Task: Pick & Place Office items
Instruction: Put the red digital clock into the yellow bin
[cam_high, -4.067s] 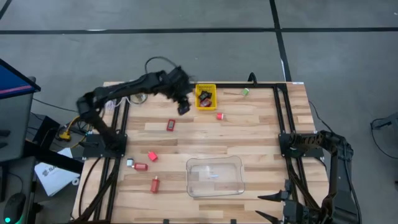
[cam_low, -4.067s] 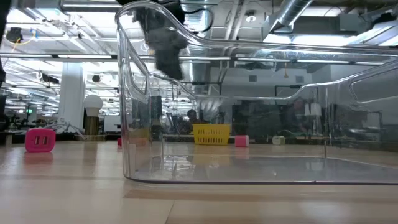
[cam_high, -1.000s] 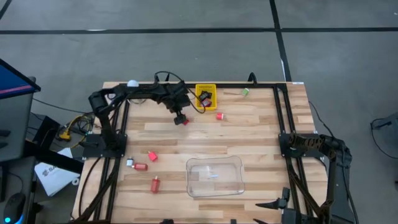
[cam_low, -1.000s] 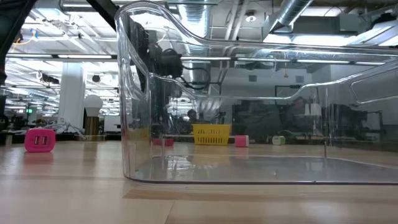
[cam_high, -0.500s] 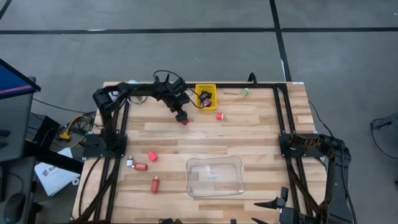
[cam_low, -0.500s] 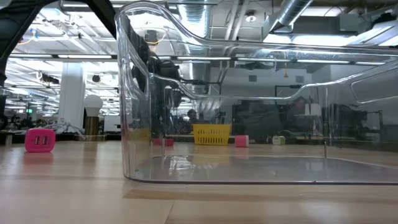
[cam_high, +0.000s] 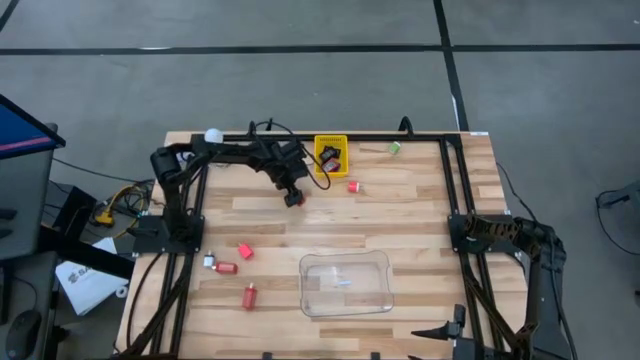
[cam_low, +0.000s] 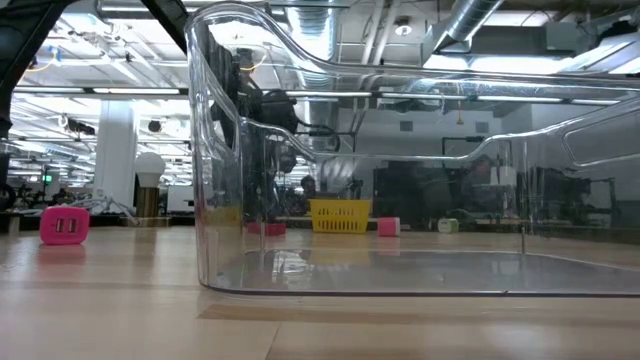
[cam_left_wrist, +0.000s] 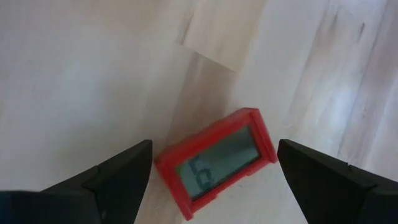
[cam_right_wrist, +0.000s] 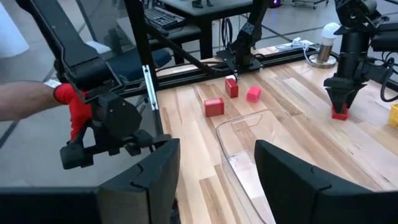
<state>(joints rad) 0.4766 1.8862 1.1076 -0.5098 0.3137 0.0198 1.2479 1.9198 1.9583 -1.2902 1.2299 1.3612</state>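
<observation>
While its two dark fingers (cam_left_wrist: 118, 177) stood wide apart, the left gripper (cam_high: 293, 196) hung straight over a small red timer (cam_left_wrist: 216, 160) that lay flat on the wooden table (cam_high: 400, 220), a finger on either side of it and neither one touching it. That piece sat in the far half of the table, just left of the yellow basket (cam_high: 331, 156), which held a few small dark and red pieces. Just right of the basket's near corner lay a red block (cam_high: 354, 186), and a green piece (cam_high: 394, 147) rested near the far edge. On the near left three more red blocks (cam_high: 244, 251) and a small white piece (cam_high: 209, 262) were scattered, well apart from the gripper. A clear plastic tray (cam_high: 345, 283) stood at the near middle. A white ball with a cord (cam_high: 212, 134) sat at the far left corner. The right gripper (cam_right_wrist: 216, 177) waited off the near right corner with its fingers parted and nothing between them. Beyond it, a person's arm with a red glove (cam_right_wrist: 73, 106) seemed to reach toward a dark frame, though that part was hard to read.
</observation>
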